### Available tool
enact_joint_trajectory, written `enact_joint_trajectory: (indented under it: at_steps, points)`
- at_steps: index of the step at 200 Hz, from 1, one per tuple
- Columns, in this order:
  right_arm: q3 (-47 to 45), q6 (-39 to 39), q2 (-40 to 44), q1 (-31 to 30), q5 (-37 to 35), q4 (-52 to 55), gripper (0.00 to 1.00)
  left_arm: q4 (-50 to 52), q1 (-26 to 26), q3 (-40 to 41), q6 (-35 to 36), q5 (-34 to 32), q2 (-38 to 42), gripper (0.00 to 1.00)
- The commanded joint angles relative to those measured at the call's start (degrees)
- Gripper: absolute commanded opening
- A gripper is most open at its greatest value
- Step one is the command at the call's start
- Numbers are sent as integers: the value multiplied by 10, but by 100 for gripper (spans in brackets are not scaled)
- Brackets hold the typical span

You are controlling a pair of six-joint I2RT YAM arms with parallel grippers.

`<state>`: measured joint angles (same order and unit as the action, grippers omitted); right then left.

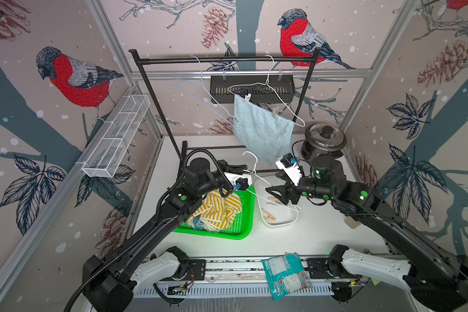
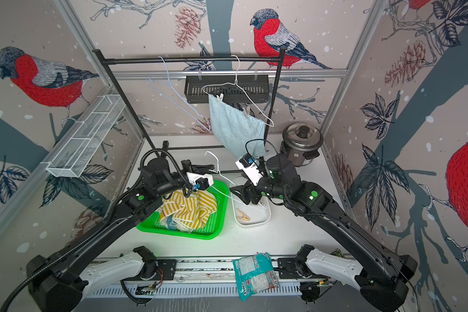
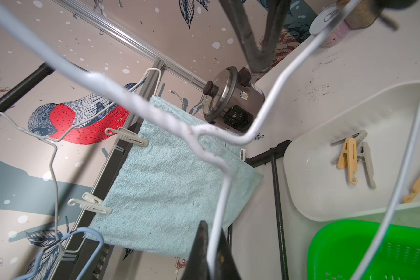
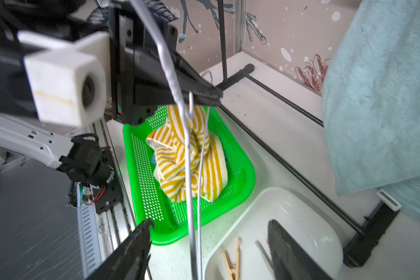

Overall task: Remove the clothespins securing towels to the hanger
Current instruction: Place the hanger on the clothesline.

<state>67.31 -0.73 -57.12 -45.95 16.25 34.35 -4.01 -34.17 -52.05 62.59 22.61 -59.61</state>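
We judge the job partly done. Seen from above, the striped towel (image 1: 219, 209) lies in the basket (image 1: 241, 227), at nine o'clock of the tray (image 3: 310, 174) holding loose clothespins (image 3: 347, 157); the left gripper (image 4: 204, 97) pinches a bare hanger (image 3: 165, 117); the right gripper (image 4: 210, 225) hangs spread above the tray; at twelve o'clock the blue towel (image 1: 262, 132) hangs pinned by two white clothespins (image 3: 127, 138), left for us.

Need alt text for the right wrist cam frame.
The right tool, jaws open, straddles the wires of a white wire hanger that the left tool pinches shut near its neck. Beyond lie a green basket holding a yellow-striped towel, a white tray with loose clothespins, and a hanging light-blue towel.
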Motion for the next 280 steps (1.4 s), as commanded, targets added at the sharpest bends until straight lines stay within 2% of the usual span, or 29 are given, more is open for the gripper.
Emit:
enact_joint_trajectory:
  at_steps: [1, 23, 44, 62, 85, 89, 102, 109, 114, 125, 148, 180, 229, 237, 250, 261, 280]
  points:
    - [-21, 34, 21, 0, -21, 31, 76, -30, 0, 1, -10, -5, 5, 0]
    - [-51, 41, 49, 1, -29, 23, 72, -29, 0, 0, -11, -8, 7, 0]
    - [-70, 42, 68, 1, -13, 9, 60, -35, 0, -1, -28, -17, 9, 0]
    - [-79, 44, 79, 0, -8, 1, 41, -39, 0, 0, -39, -25, 11, 0]
    - [-79, 44, 84, 0, -12, -9, 3, -50, 0, 5, -58, -27, 14, 0]
    - [-76, 44, 83, 1, -13, -10, 1, -53, 0, 6, -62, -27, 14, 0]
    - [-65, 43, 78, 0, -11, -13, 0, -59, 0, 9, -67, -23, 16, 1]
    - [-59, 42, 74, 0, -11, -13, 0, -63, 0, 11, -73, -22, 17, 14]
    - [-53, 42, 70, 0, -13, -12, 0, -66, 0, 12, -78, -23, 19, 28]
    - [-41, 42, 62, 1, -21, -6, 0, -68, 0, 12, -91, -25, 24, 49]
    - [-16, 46, 45, 0, -48, 21, 0, -80, 0, 14, -132, -52, 46, 69]
    - [-1, 46, 42, 1, -98, 36, 0, -105, 1, 41, -190, -110, 110, 72]
    - [17, 63, 29, 26, -185, 63, 0, -105, 1, 117, -300, -235, 258, 74]
    - [17, 70, 28, 34, -192, 58, 0, -108, 1, 133, -325, -262, 283, 79]
    - [17, 76, 25, 54, -190, 36, 0, -128, 1, 165, -389, -327, 321, 88]
    - [18, 78, 20, 73, -171, 7, 0, -131, 1, 191, -438, -374, 346, 89]
    - [25, 80, -4, 93, -140, -40, 0, -112, 1, 225, -502, -408, 372, 89]
